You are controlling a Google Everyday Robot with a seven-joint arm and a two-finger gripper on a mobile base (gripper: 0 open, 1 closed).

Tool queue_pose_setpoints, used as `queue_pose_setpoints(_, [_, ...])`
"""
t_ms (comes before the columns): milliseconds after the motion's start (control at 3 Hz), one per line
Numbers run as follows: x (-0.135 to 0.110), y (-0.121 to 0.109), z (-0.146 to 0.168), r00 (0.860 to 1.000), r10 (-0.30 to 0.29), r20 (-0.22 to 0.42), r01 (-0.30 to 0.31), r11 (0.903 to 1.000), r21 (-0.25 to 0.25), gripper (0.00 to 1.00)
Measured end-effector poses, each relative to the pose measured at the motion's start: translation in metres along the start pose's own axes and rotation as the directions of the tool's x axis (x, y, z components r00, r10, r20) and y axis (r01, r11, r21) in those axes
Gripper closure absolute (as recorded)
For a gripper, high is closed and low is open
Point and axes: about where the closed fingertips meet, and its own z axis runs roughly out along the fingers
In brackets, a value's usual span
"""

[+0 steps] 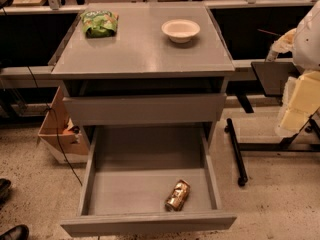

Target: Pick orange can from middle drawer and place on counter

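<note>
The orange can [177, 195] lies on its side on the floor of the open middle drawer [125, 191], near the front right corner. The drawer is pulled well out under the grey drawer front above it. The counter [142, 49] is the grey top of the cabinet. My gripper [283, 40] is at the right edge of the view with the white and cream arm, well above the counter's height. It is well away from the can and holds nothing that I can see.
A green snack bag [100, 23] lies at the counter's back left and a white bowl [180, 30] at its back right. A small black side table [272, 76] stands to the right. A cardboard box [60, 131] and cable are at the left.
</note>
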Motion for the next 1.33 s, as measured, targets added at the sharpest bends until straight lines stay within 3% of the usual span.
queue_pose_setpoints(333, [0.0,0.0,0.0,1.0,0.0,0.0,0.0,1.0,0.0,0.0])
queue_pose_setpoints(667, [-0.005,0.007,0.037,0.997,-0.068,0.04,0.068,0.9976,-0.01,0.0])
queue_pose_setpoints(1333, [-0.02,0.023,0.132,0.977,-0.186,0.108,0.192,0.9803,-0.047,0.0])
